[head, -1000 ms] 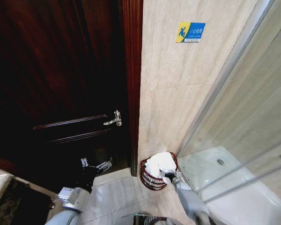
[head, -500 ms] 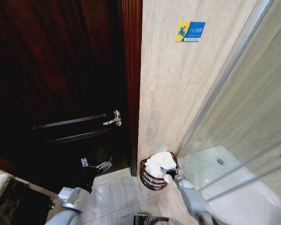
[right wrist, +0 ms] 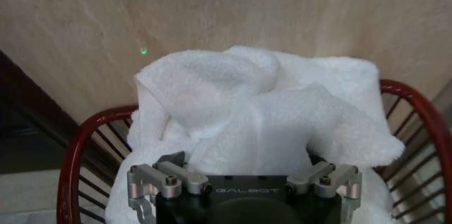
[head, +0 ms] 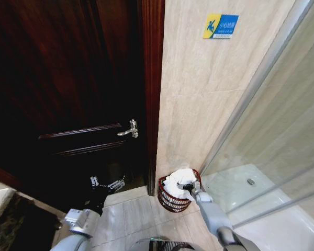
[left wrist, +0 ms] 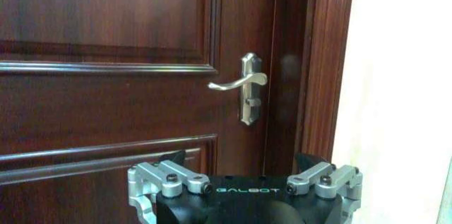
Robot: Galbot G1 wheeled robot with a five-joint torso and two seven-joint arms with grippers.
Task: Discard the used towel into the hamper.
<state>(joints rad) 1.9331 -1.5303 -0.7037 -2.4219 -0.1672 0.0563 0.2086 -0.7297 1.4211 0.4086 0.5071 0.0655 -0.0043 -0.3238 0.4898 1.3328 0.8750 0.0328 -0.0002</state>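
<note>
The hamper (head: pixel 172 200), a small dark red wire basket, stands on the floor against the beige wall, beside the door frame. The white towel (head: pixel 178 178) is heaped inside it and spills over the rim. My right gripper (head: pixel 187 186) hovers over the hamper's near side, right by the towel and open. In the right wrist view the towel (right wrist: pixel 261 107) bulges above the red rim (right wrist: pixel 69 155), and nothing is clamped between the gripper's (right wrist: pixel 242 161) jaws. My left gripper (head: pixel 107 183) hangs open and idle low in front of the door.
A dark wooden door (head: pixel 68 104) with a silver lever handle (left wrist: pixel 244 83) is on the left. A glass shower screen (head: pixel 272 125) and a white shower tray (head: pixel 240 188) close off the right. Pale floor tiles (head: pixel 131 214) lie before the hamper.
The head camera has shifted a little. My right gripper has moved from the hamper's near rim up to the towel heap. The left arm has stayed still.
</note>
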